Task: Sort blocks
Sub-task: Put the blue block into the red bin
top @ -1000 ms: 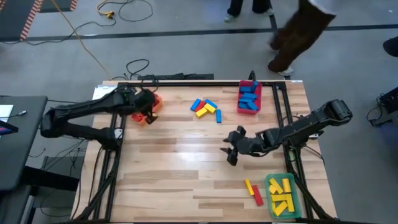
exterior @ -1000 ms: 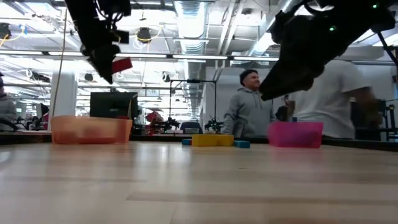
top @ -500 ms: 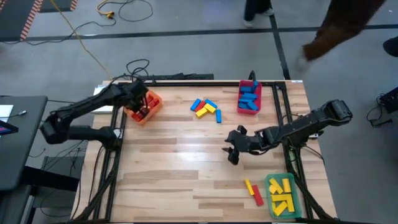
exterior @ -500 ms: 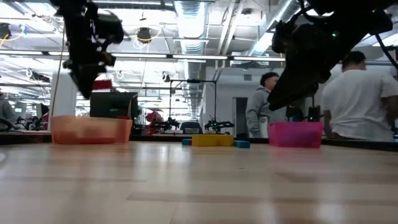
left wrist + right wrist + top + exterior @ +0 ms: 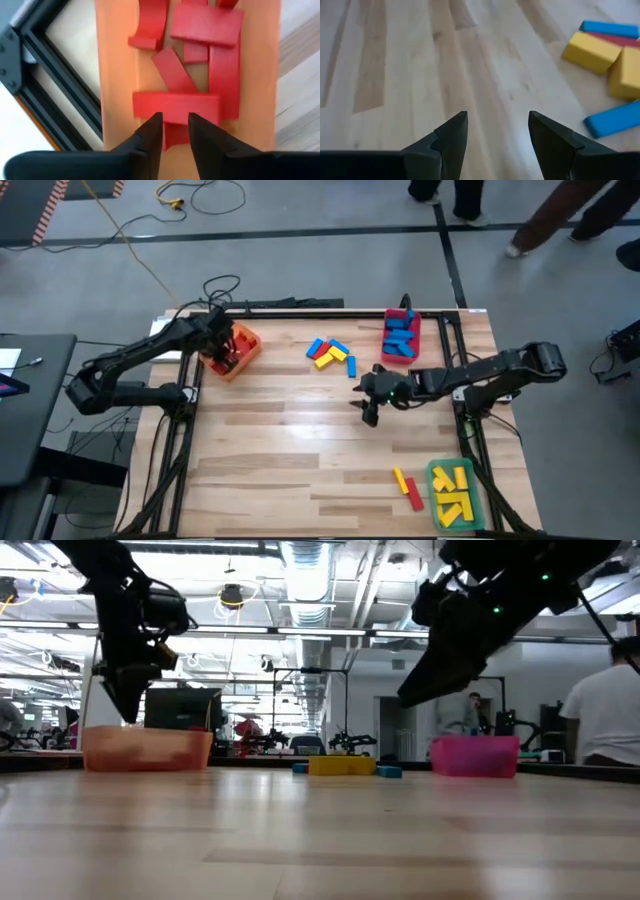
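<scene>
My left gripper (image 5: pixel 174 117) hangs open, pointing down, over the orange bin (image 5: pixel 243 340) at the table's far left. Several red blocks (image 5: pixel 175 105) lie in that bin below its fingers. My right gripper (image 5: pixel 497 117) stands open above the bare table middle (image 5: pixel 368 405), with nothing between its fingers. It is a short way on the near side of a loose pile of blue, yellow and red blocks (image 5: pixel 330 353) lying on the wood.
A red bin (image 5: pixel 400 338) with blue blocks stands at the far right. A green bin (image 5: pixel 455 492) with yellow blocks stands at the near right, with a yellow block (image 5: pixel 399 478) and a red block (image 5: pixel 413 498) loose beside it. People walk beyond the far edge.
My left gripper has gone down and toward the table's left over the orange bin and let go of a red block, which dropped into the bin. My right gripper has moved toward the far edge, nearer the loose pile, staying open.
</scene>
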{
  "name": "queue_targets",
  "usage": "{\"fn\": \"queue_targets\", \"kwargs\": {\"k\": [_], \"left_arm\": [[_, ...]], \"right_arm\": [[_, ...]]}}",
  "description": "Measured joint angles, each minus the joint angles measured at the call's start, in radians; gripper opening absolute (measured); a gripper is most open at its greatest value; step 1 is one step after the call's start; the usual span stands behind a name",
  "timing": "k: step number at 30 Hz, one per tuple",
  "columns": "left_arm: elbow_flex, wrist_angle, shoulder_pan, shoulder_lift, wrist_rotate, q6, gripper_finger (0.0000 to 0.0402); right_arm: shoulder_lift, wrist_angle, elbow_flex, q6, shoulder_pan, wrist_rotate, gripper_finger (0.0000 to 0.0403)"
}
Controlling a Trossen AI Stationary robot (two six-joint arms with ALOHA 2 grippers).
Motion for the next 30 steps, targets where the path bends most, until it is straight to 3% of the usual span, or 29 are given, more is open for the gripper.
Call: {"fn": "queue_targets", "kwargs": {"k": [6,11,15,22,30], "left_arm": [[0.041,0.004,-0.008,-0.003,0.008,0.021,0.0136],[0.063,0.019,-0.044,-0.021,0.061,0.020,0.0157],[0.070,0.043,-0.099,-0.034,0.156,0.000,0.0159],[0.074,0.087,-0.279,-0.034,0.176,-0.064,0.0159],[0.074,0.313,-0.536,-0.033,0.177,-0.139,0.0159]], "right_arm": [[0.000,0.011,0.000,-0.078,-0.117,-0.025,0.0225],[0.000,-0.006,0.000,-0.020,-0.241,-0.026,0.0225],[0.000,-0.062,0.013,0.005,-0.334,-0.145,0.0225],[0.004,-0.093,0.031,0.046,-0.370,-0.197,0.0225],[0.051,-0.015,0.036,0.035,-0.346,-0.199,0.0225]]}}
